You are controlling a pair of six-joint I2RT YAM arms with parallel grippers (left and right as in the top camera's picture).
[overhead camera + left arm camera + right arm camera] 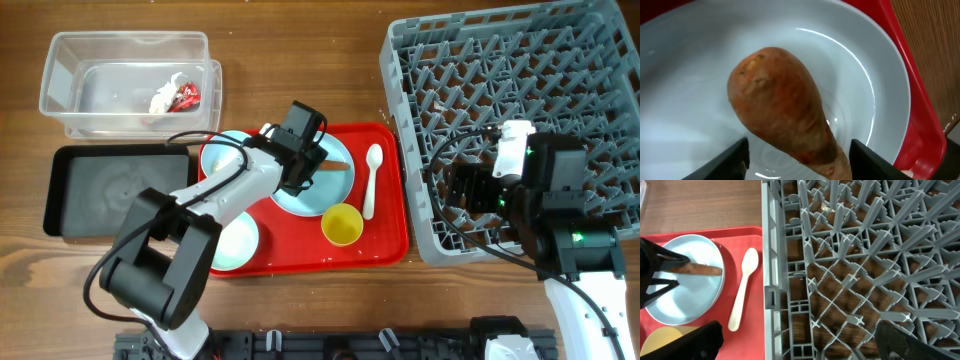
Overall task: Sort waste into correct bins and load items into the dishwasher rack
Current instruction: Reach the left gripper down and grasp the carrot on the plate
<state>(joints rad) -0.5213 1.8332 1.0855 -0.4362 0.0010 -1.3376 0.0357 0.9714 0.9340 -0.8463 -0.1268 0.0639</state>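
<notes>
A thick brown sweet potato lies on the light blue plate (310,197) on the red tray (385,238). My left gripper (302,165) is open just above the plate, with one finger on each side of the sweet potato's narrow end (799,160). My right gripper (462,190) is open and empty over the left edge of the grey dishwasher rack (520,90). The red-and-white wrapper (176,95) lies in the clear tub (70,70). The black tray (110,190) is beside it. I see a few white crumbs on the table beside the red tray.
The red tray also holds another pale blue plate (220,155), a mint-green bowl (235,243), a yellow cup (342,224) and a white spoon (370,180). In the right wrist view the spoon (742,290) lies next to the rack's wall (771,280).
</notes>
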